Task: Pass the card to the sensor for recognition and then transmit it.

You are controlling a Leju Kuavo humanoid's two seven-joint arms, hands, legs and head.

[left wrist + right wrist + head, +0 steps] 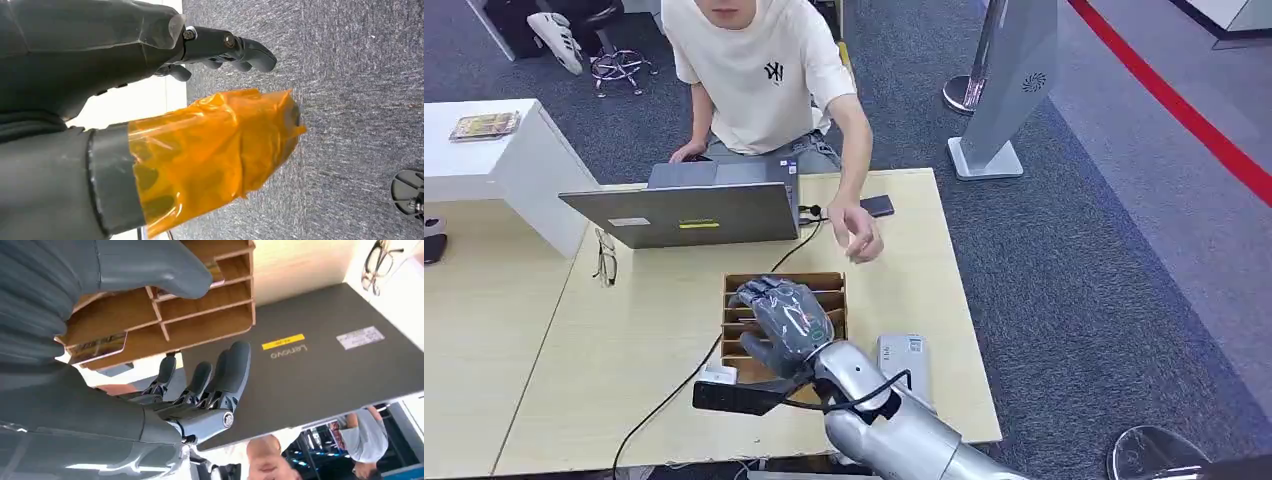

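Note:
A wooden slotted card box [828, 285] stands on the table in front of the laptop. My right hand [782, 322] hovers over it, fingers [220, 375] spread and holding nothing. In the right wrist view a pinkish card [97, 347] lies in one slot of the box [210, 322], and another card's edge [216, 279] peeks out beside my thumb [165, 270]. A grey-white sensor unit [903, 360] lies right of the box. My left hand [150, 100], its thumb wrapped in orange tape [215, 155], hangs over grey carpet with nothing in it.
A person in a white shirt [759, 70] sits behind the open laptop [684, 213], one hand [857, 232] held above the table near the box. A phone [877, 206], glasses [605, 257], a black device [729, 398] and a cable [664, 400] lie on the table [624, 340].

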